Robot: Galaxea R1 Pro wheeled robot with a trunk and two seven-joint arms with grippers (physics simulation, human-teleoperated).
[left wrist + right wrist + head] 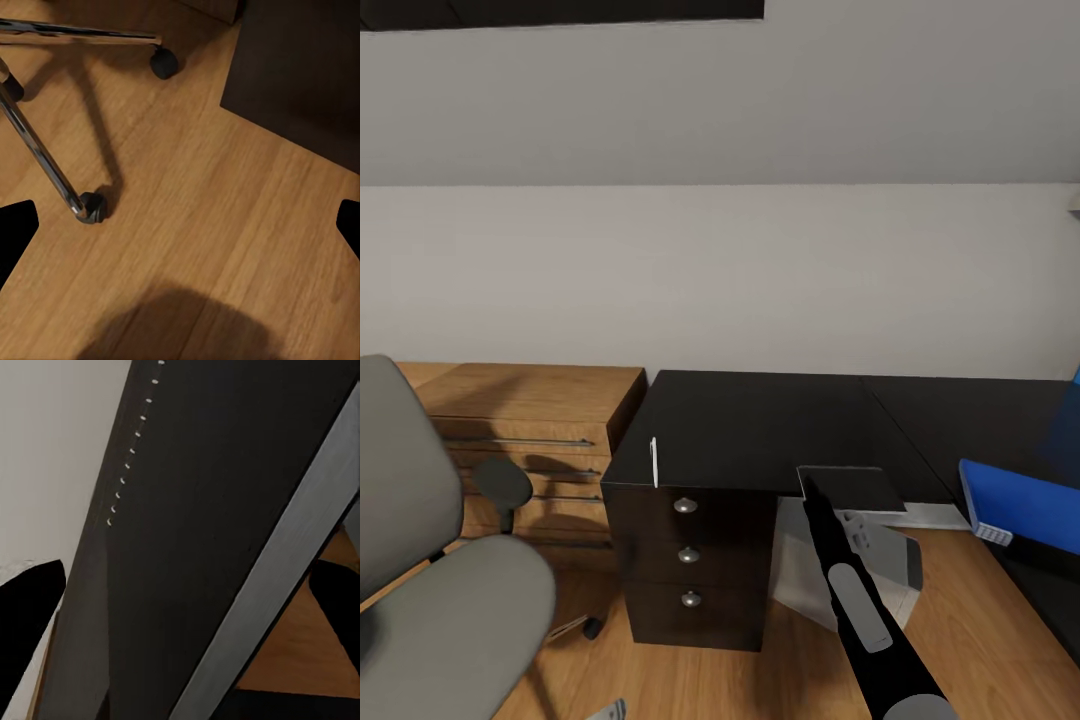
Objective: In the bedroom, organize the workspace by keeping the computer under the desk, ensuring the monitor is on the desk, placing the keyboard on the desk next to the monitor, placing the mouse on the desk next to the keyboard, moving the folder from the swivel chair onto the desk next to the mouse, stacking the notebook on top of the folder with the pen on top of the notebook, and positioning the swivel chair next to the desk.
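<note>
Nearest me, my left gripper (pixel 180 225) hangs over the wooden floor (pixel 225 247) by the swivel chair (pixel 430 590) and its chrome base (pixel 45 157); fingers spread wide, holding nothing. Further out, my right gripper (pixel 187 637) is clamped on the notebook (pixel 850 488), its dark cover running close along the wrist camera, carried at the front edge of the black tabletop (pixel 760 420). The blue folder (pixel 1025 505) lies farther right on the tabletop. I judge I'm mid-carry: next, swing right and lay the notebook flat, centred on the folder
</note>
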